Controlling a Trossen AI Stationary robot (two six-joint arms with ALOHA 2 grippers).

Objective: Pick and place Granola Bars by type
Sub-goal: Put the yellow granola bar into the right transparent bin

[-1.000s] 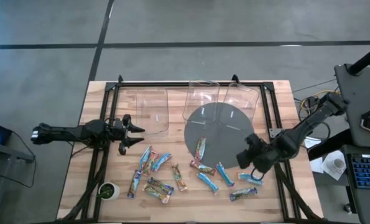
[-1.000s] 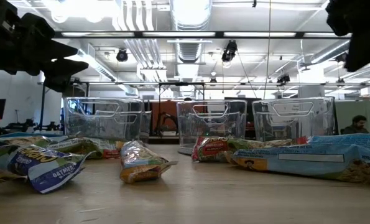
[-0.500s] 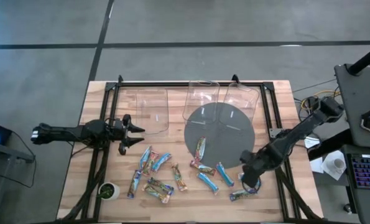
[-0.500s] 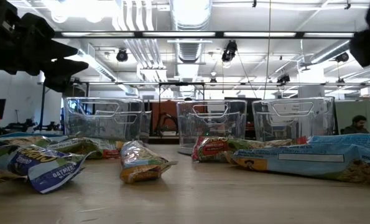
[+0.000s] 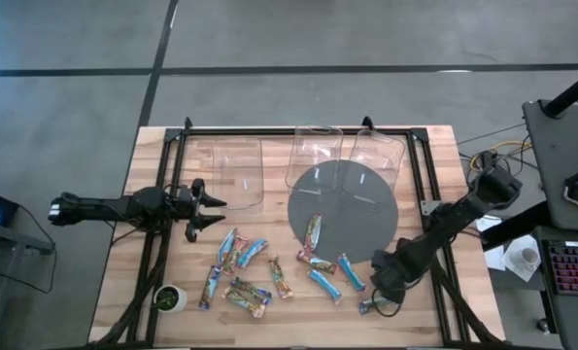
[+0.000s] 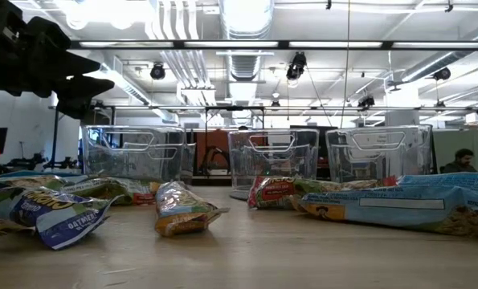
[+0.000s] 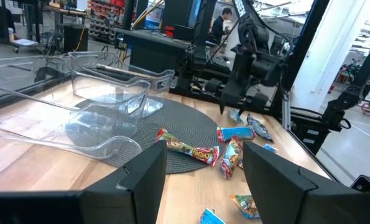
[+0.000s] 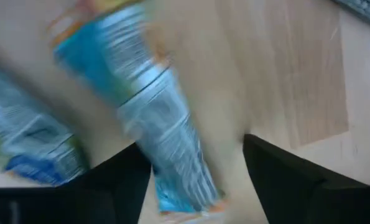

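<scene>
Now right tool (image 5: 387,289) low over blue bar (image 8: 153,118).

Floor (image 5: 269,39): grey concrete, dark seam lines crossing it, seen from above.
Surface (image 5: 153,156): light wood planks, black metal frame rails along its edges.
Ceiling (image 6: 247,32): open industrial type, white ducts, pipes, bright strip lights.
Spot lamps (image 6: 296,66): dark fixtures hanging from the ceiling.
Side desk (image 5: 561,146): dark, right of the surface, with a keyboard (image 5: 570,267) at its near corner.
Cables (image 5: 483,151): yellow and dark, on the floor beside the desk.
Room behind: racks, black stands, shelving (image 7: 107,12) with red bins.
People: one seated far right (image 6: 464,159); another standing far back (image 7: 221,22).
</scene>
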